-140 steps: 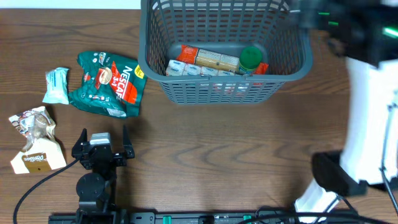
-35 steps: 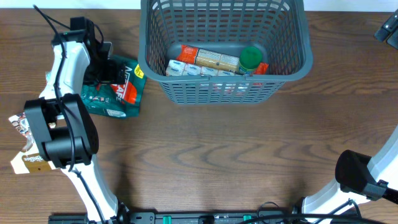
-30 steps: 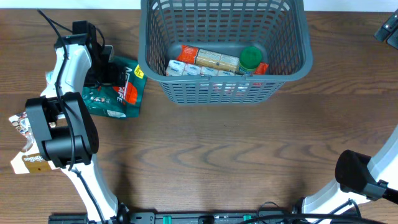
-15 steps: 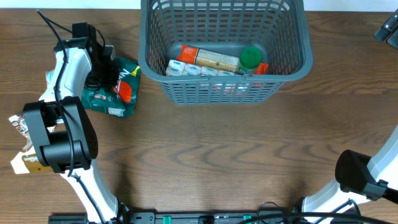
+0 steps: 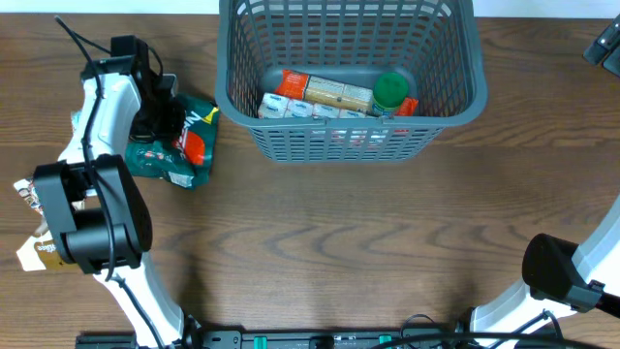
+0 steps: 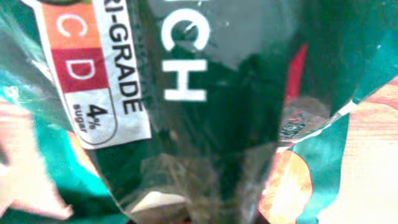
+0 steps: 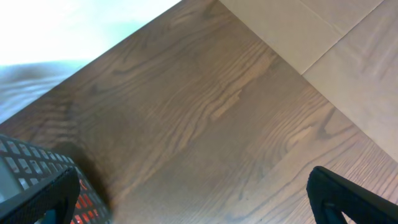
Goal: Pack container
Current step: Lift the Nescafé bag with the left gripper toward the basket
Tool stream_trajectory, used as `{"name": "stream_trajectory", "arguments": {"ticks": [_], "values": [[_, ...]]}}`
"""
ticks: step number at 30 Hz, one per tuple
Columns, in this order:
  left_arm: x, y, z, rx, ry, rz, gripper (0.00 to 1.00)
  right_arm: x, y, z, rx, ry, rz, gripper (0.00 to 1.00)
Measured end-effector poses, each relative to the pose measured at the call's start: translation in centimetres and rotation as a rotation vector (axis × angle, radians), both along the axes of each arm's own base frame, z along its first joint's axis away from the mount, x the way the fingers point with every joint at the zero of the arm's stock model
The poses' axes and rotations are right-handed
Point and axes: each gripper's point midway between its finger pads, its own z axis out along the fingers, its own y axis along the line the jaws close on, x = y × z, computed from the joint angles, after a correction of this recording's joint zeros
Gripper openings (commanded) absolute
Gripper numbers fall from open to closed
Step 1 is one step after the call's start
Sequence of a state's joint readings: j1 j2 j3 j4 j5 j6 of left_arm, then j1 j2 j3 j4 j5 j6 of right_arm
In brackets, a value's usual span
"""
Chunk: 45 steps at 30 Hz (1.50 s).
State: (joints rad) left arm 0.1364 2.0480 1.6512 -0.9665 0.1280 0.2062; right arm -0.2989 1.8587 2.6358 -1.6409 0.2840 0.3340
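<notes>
The container (image 5: 339, 141), a dark grey lattice basket, stands at the back centre of the table; its corner shows at the lower left of the right wrist view (image 7: 18, 165). Inside it lie flat boxes (image 5: 325, 92) and a green-lidded jar (image 5: 390, 90). Left of it lies a green coffee packet (image 5: 189, 145), bunched up, with my left gripper (image 5: 160, 111) shut on its left part. This packet (image 6: 205, 93) fills the left wrist view and hides the fingers. My right gripper (image 7: 193, 205) hangs open over bare table at the far right, one dark fingertip (image 7: 348, 199) showing.
A brown and white snack packet (image 5: 44, 254) lies at the left edge, partly behind my left arm. A small pale packet (image 5: 75, 121) peeks out beside the arm. A pale floor (image 7: 336, 37) lies beyond the table's far right edge.
My left gripper has shut on the green packet, which has crumpled and drawn in from flat. The right arm has moved sideways.
</notes>
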Motion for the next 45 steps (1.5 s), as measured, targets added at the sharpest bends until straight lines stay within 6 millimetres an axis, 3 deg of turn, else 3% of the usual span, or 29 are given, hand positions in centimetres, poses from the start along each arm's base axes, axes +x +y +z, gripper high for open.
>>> {"name": "stream_trajectory", "arguments": {"ticks": [3,5,9,14,19,23,29,33,39,45], "values": [[0.6,0.1,3.1,0.009,-0.071,0.007,0.06,0.0,0.0,0.0,0.0,0.0,0.0,0.99],[1.6,0.2,7.0,0.021,-0.176,0.011,0.06,0.0,0.0,0.0,0.0,0.0,0.0,0.99],[2.3,0.4,17.5,0.057,-0.445,0.02,0.05,0.0,0.0,0.0,0.0,0.0,0.0,0.99],[-1.0,-0.2,30.8,0.097,-0.777,0.019,0.06,0.0,0.0,0.0,0.0,0.0,0.0,0.99],[-4.6,-2.9,39.0,0.079,-1.028,-0.041,0.06,0.0,0.0,0.0,0.0,0.0,0.0,0.99],[-6.0,-7.6,42.6,-0.032,-1.163,-0.191,0.06,0.0,0.0,0.0,0.0,0.0,0.0,0.99],[-5.0,-15.7,44.7,-0.204,-1.272,-0.455,0.06,0.0,0.0,0.0,0.0,0.0,0.0,0.99],[-3.1,-20.3,43.4,-0.28,-1.264,-0.568,0.06,0.0,0.0,0.0,0.0,0.0,0.0,0.99],[0.6,-26.3,36.8,-0.352,-1.102,-0.657,0.06,0.0,0.0,0.0,0.0,0.0,0.0,0.99],[4.2,-29.7,28.6,-0.369,-0.922,-0.683,0.06,0.0,0.0,0.0,0.0,0.0,0.0,0.99]]}}
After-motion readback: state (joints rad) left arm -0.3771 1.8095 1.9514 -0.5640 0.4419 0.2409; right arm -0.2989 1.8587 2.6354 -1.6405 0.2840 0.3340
